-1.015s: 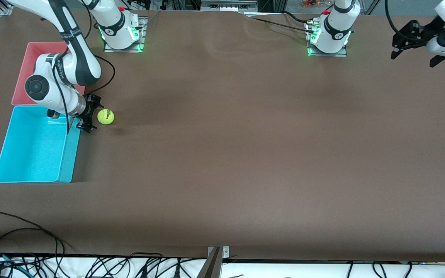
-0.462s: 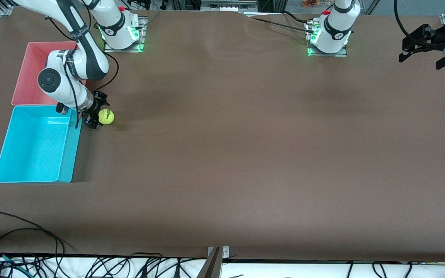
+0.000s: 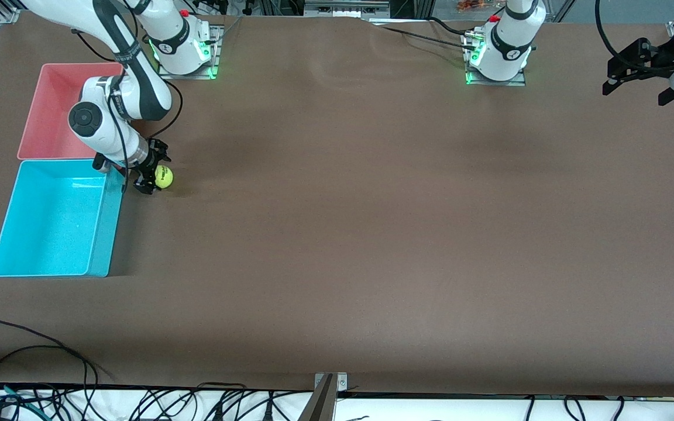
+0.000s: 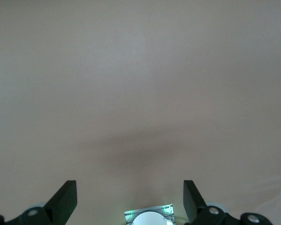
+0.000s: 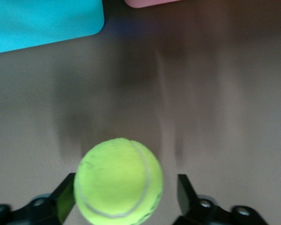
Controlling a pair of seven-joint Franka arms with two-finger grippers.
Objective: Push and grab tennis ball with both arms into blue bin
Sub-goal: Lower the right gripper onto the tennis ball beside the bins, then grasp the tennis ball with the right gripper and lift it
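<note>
The tennis ball rests on the brown table, just off the blue bin's corner nearest the pink bin. My right gripper is low at the table and open, with a finger on each side of the ball. One finger touches the ball; a gap shows at the other. A corner of the blue bin appears in the right wrist view. My left gripper hangs open and holds nothing, up over the table's edge at the left arm's end.
A pink bin stands against the blue bin, farther from the front camera. The arm bases stand along the table's back edge. Cables lie at the front edge.
My right gripper has slid toward the ball, and its fingers now straddle it. The ball has hardly moved. The left gripper drifted a little toward the table's end.
</note>
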